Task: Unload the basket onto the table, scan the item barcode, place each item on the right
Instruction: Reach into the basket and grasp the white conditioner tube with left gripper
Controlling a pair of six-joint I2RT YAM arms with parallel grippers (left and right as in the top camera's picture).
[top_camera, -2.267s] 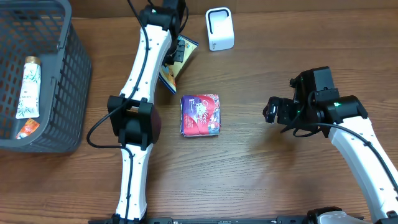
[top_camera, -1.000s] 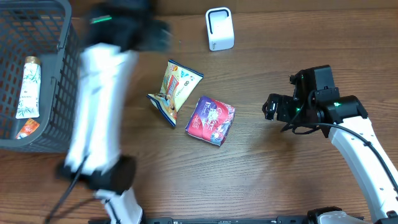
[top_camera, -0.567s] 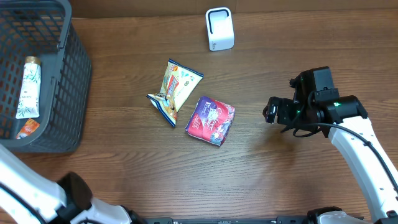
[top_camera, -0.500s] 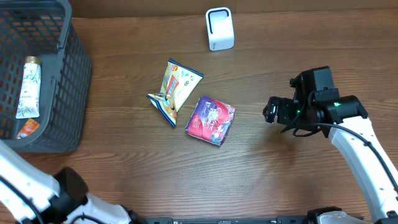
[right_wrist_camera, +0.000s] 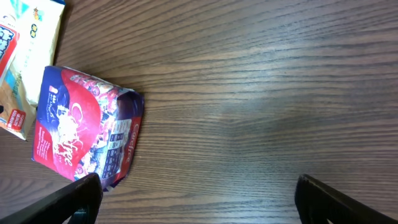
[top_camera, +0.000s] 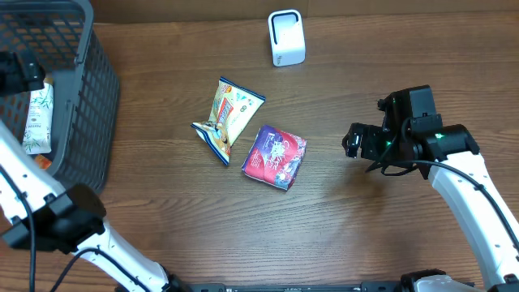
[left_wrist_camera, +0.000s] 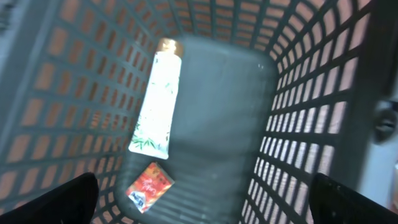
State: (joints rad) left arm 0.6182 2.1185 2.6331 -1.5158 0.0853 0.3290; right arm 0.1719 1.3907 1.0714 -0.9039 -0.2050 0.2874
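Inspecting the overhead view, the wooden table (top_camera: pixel 365 235) carries three loose things. The white scanner (top_camera: pixel 286 37) stands upright at the far edge, right of centre. The yellow snack packet (top_camera: pixel 229 113) lies near the middle, slightly crumpled. The purple-red pouch (top_camera: pixel 274 156) lies tilted just to the right of it and nearer; their closest corners are very close or touching, and I cannot say which. Both are well apart from the scanner.

The grey mesh basket (top_camera: pixel 89 105) sits at the far left. Inside it, on the floor, lie a white tube (left_wrist_camera: pixel 157 102) with a green leaf print and a gold cap, and a small red sachet (left_wrist_camera: pixel 149 185) just past the tube's flat end. The two look close but apart, though the left wrist view is blurred and this is not certain.

The left gripper (left_wrist_camera: pixel 205 202) hangs over the basket and looks down into it. Its dark fingertips (left_wrist_camera: pixel 68 196) stand at the two lower corners of its own view, spread as wide as they go, with nothing between them.

The right gripper (top_camera: pixel 353 143) hovers above bare table to the right of the pouch, pointing left toward it and apart from it. Its jaws are likewise fully spread and empty. In the right wrist view the pouch lies at the left with a printed side panel showing; no barcode can be made out there.
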